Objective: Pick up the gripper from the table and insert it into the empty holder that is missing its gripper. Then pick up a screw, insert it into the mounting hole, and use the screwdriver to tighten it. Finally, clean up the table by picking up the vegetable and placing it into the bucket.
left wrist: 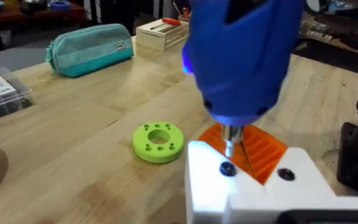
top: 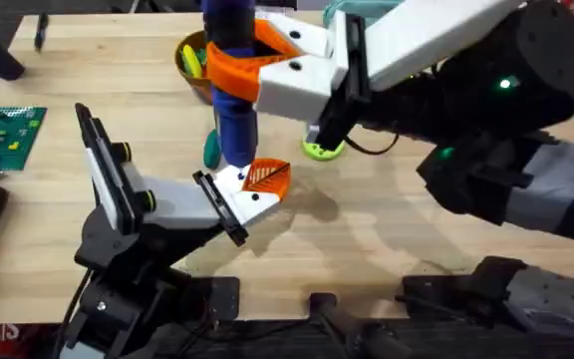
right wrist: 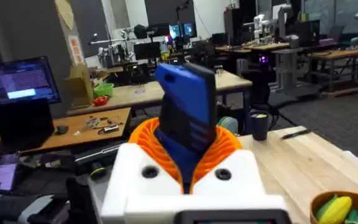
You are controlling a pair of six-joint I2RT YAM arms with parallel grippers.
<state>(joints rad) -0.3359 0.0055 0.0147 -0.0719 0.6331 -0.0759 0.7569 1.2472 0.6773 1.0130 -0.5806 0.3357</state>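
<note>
We see the right gripper (top: 252,62) fingers clamped on the screwdriver (top: 233,110), tip seemingly close to the gripper (top: 259,181); left fingers' state, we cannot tell.

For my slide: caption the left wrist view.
Blue screwdriver held just short of a screw in the white gripper, green ring beside.

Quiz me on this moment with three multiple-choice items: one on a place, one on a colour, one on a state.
1. Where does the screwdriver tip sit?
A. close to the gripper mounted at the holder
B. in the bucket
C. on the green disc

2. What colour is the ribbed pad of the gripper?
A. green
B. orange
C. blue

3. What is the right gripper doing?
A. hanging open
B. shut on the screwdriver
C. holding the teal pouch

Answers: 1 A, the left wrist view shows the bit close to a dark screw; 2 B, the pad shows orange; 3 B, orange pads clamp the blue body.
</note>
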